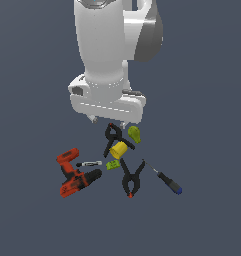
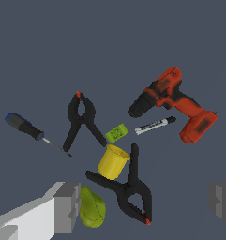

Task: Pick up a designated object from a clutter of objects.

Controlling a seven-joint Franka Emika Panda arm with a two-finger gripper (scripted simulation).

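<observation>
Hovering: my gripper (image 2: 145,204), fingers spread wide and empty above the clutter, since the lime-green lump (image 2: 116,133) lies boxed between yellow cup (image 2: 113,162), clamp (image 2: 79,119) and marker (image 2: 155,125).

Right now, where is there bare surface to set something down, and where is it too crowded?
Bare surface lies beyond the power drill toward the exterior view's left, and past the screwdriver toward its right. It is crowded at the centre: yellow cup, lime-green lump, marker and two spring clamps sit close together, with the open gripper above.
</observation>
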